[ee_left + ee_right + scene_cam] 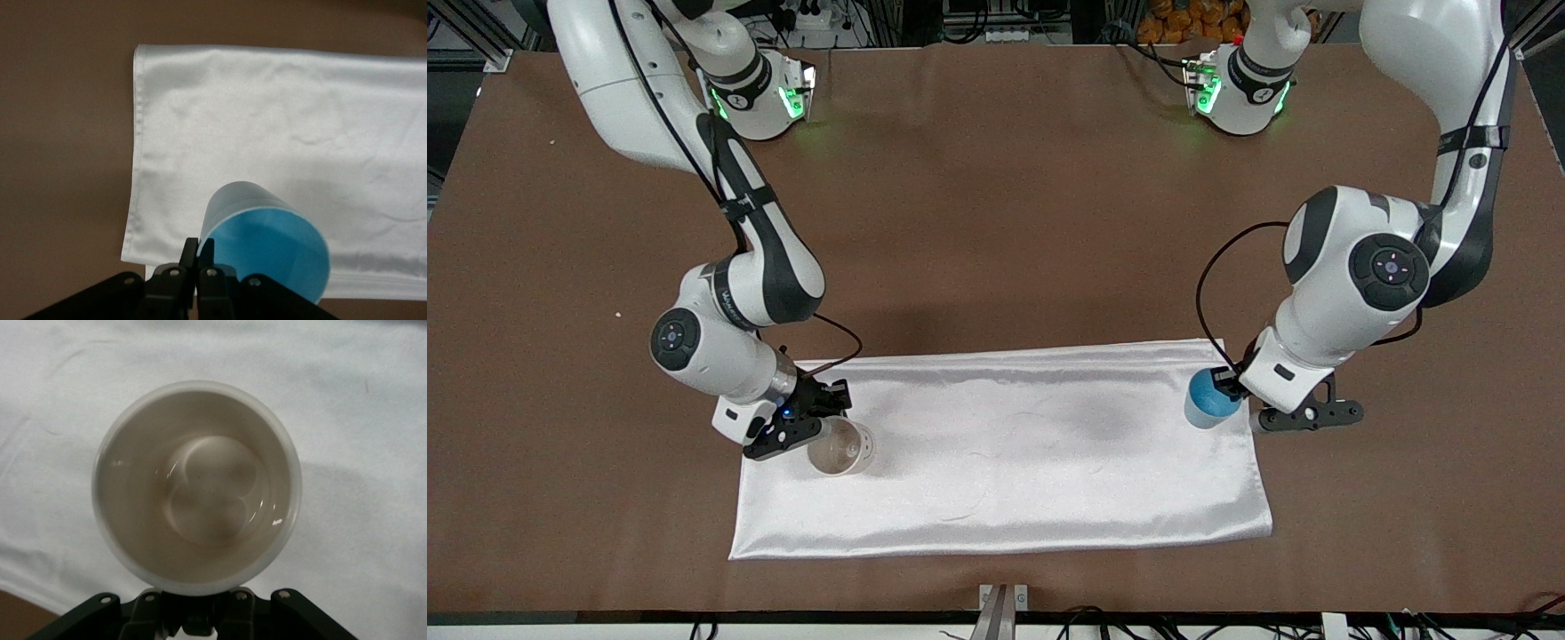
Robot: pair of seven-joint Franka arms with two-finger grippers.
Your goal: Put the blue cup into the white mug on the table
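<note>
The blue cup [1208, 400] is gripped by its rim in my left gripper [1229, 385], over the white cloth's end toward the left arm's side. In the left wrist view the cup [267, 240] hangs tilted, and my left gripper [200, 245] is pinched shut on its wall. The white mug [841, 448] is at the cloth's end toward the right arm's side, held by my right gripper [821, 418]. In the right wrist view I look straight into the mug's cream inside [200, 487], and my right gripper [199, 599] is shut on its rim.
A white satin cloth [1005, 444] lies spread on the brown table [996, 222], nearer the front camera. A small metal bracket [1003, 609] sits at the table's front edge. Bare brown surface lies all round the cloth.
</note>
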